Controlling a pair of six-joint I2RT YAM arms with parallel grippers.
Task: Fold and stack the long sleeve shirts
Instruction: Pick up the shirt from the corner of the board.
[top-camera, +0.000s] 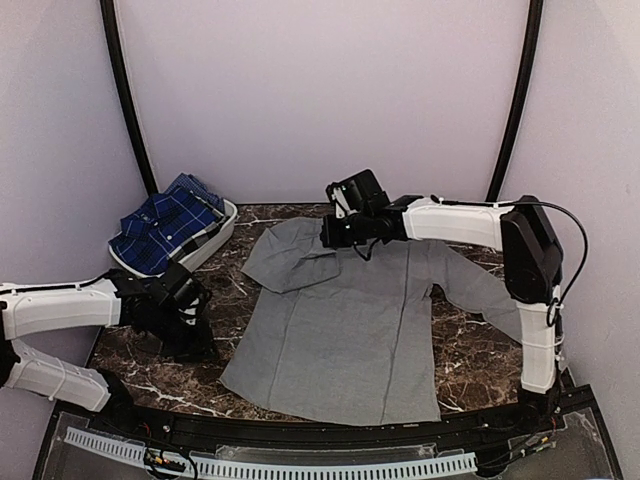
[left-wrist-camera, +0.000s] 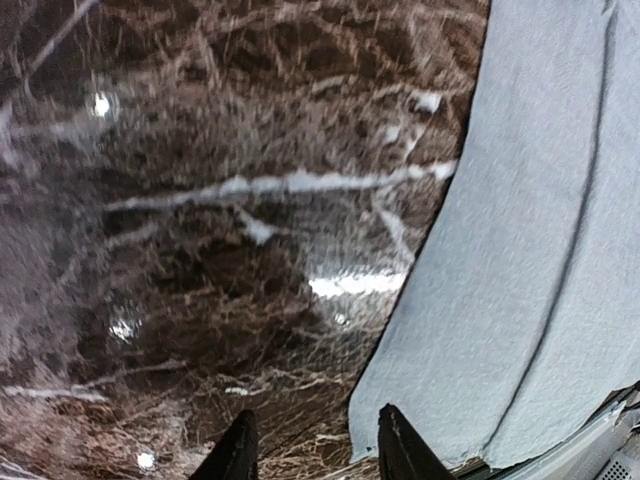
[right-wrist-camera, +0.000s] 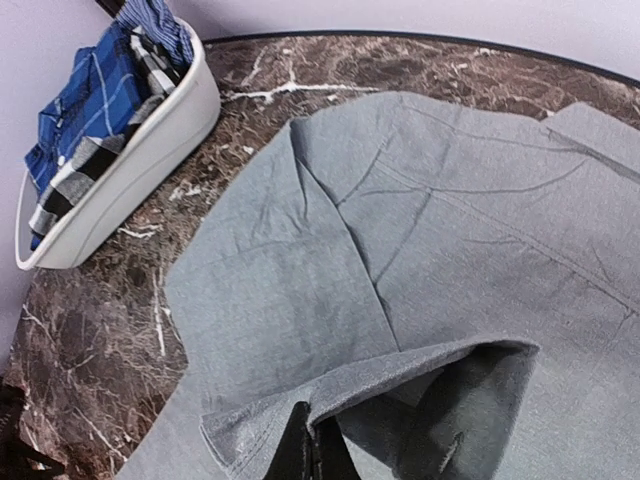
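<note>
The grey shirt (top-camera: 350, 320) lies spread on the marble table, its left sleeve folded over the body. My right gripper (top-camera: 335, 232) is shut on the cuff of that sleeve (right-wrist-camera: 330, 400) and holds it lifted over the shirt's upper part. The grey shirt fills most of the right wrist view (right-wrist-camera: 440, 220). My left gripper (left-wrist-camera: 312, 450) is open and empty, low over bare marble just left of the grey shirt's hem corner (left-wrist-camera: 520, 300); it sits at the table's left (top-camera: 185, 320). The blue plaid shirt (top-camera: 165, 225) lies crumpled in the basket, also in the right wrist view (right-wrist-camera: 85, 110).
The white oval basket (top-camera: 215, 240) stands at the back left of the table, also seen in the right wrist view (right-wrist-camera: 150, 150). The grey shirt's right sleeve (top-camera: 480, 285) trails toward the right arm's base. The table's front rail (top-camera: 300, 465) runs below the hem.
</note>
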